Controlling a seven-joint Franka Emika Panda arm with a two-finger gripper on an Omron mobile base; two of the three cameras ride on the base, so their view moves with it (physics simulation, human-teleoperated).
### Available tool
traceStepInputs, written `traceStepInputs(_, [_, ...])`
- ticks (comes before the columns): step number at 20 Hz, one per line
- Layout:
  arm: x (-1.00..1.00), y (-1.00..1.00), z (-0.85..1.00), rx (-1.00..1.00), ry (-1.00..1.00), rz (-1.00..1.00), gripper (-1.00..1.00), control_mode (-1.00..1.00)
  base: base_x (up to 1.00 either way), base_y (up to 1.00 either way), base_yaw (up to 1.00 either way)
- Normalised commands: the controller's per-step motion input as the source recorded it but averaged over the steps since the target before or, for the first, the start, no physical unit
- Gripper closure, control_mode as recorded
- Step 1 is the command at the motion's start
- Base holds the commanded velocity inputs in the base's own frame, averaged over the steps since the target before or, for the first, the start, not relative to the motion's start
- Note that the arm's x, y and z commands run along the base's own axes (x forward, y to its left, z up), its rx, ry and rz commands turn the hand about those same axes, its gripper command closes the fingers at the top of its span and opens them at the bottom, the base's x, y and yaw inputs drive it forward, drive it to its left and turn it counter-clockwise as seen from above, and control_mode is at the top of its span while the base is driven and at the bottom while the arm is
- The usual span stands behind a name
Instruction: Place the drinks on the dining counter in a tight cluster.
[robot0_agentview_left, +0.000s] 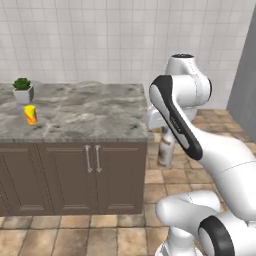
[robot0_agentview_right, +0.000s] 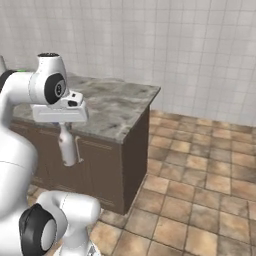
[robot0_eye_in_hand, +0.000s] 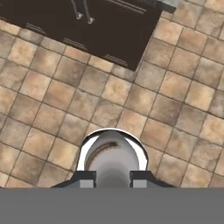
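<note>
While hanging off the counter (robot0_agentview_left: 75, 112) end, gripper (robot0_eye_in_hand: 113, 178) pinches bottle (robot0_agentview_right: 67, 145) by its neck, upright, for carrying to the top.

A: The light is even and soft, rendered flat, with no glare on the white tiled wall (robot0_agentview_left: 100, 40).

B: The brown cabinet fronts (robot0_agentview_left: 70, 175) under the grey-brown marbled countertop (robot0_agentview_left: 85, 112) sit in shade, nearly black in the hand view. All the pictures look coarse and slightly blurred; the terracotta floor tiles (robot0_agentview_right: 200, 190) have smeared edges.
</note>
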Motion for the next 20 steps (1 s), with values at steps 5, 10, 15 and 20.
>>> traceStepInputs(5, [0.0, 0.0, 0.0, 0.0, 0.0, 0.0, 1.0, 1.0, 0.36, 0.52, 0.0])
traceStepInputs(10, [0.0, 0.0, 0.0, 0.0, 0.0, 0.0, 1.0, 1.0, 0.69, 0.88, -0.11])
traceStepInputs(15, [0.0, 0.0, 0.0, 0.0, 0.0, 0.0, 1.0, 1.0, 0.94, 0.66, -0.25])
traceStepInputs(20, [0.0, 0.0, 0.0, 0.0, 0.0, 0.0, 1.0, 1.0, 0.92, 0.19, -0.35])
